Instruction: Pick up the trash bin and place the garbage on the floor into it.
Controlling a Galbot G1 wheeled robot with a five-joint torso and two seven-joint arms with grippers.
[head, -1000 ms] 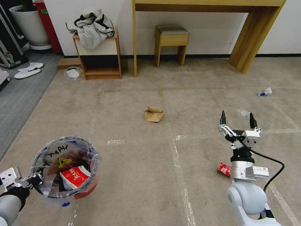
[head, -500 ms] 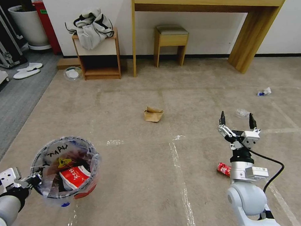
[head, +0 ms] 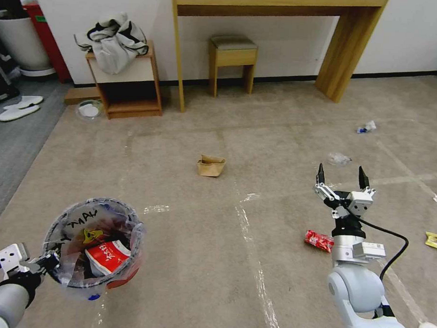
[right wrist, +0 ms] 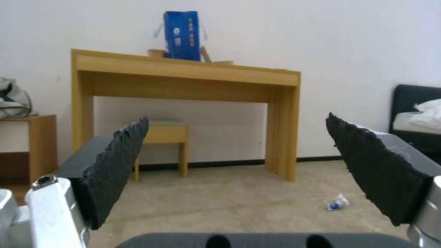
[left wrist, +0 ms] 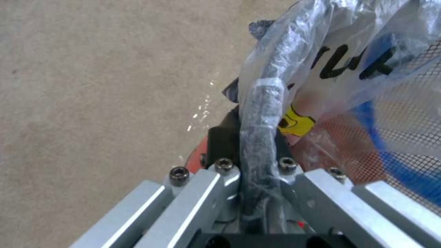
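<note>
Fingers (left wrist: pixel 220 144) of your left gripper (head: pixel 45 262) clamp the trash bin (head: pixel 93 248) rim while your right gripper (head: pixel 341 177) hangs spread and empty; take the light, crinkly red wrapper (head: pixel 319 240) on the floor (head: pixel 201 259) across its middle.

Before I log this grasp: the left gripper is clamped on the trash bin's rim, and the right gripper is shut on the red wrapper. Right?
Not quite. The left gripper is clamped on the trash bin rim, but the head view shows the right gripper open and empty, raised above the floor, apart from the red wrapper.
</note>
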